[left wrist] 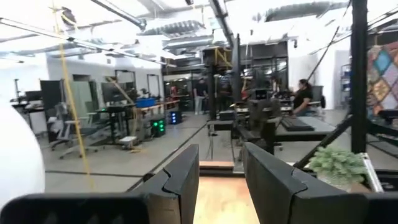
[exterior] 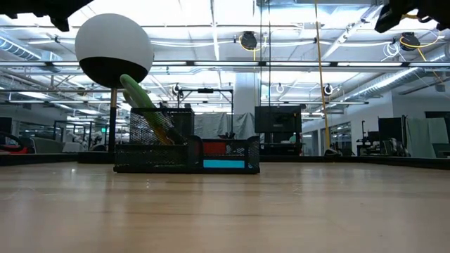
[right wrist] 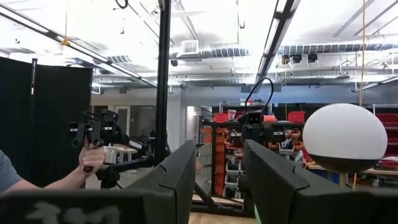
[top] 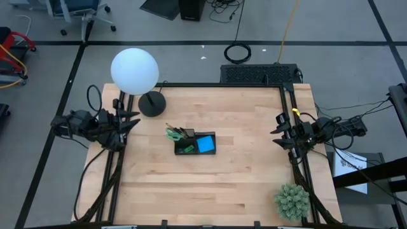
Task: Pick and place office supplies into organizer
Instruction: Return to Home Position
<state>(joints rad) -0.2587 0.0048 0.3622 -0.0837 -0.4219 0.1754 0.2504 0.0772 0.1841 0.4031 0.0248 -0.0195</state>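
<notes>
While left hand [left wrist: 221, 152] and right hand [right wrist: 219, 146] gape, organizer [exterior: 151, 156] holds scissors [top: 173, 133].

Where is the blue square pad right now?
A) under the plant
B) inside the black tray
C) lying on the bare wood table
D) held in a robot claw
B: the blue pad lies in the low part of the black tray, mid-table.

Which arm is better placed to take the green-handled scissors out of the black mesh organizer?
Left: the green-handled scissors stand at the black mesh organizer's end facing the left tool; the right tool is farther.
</notes>
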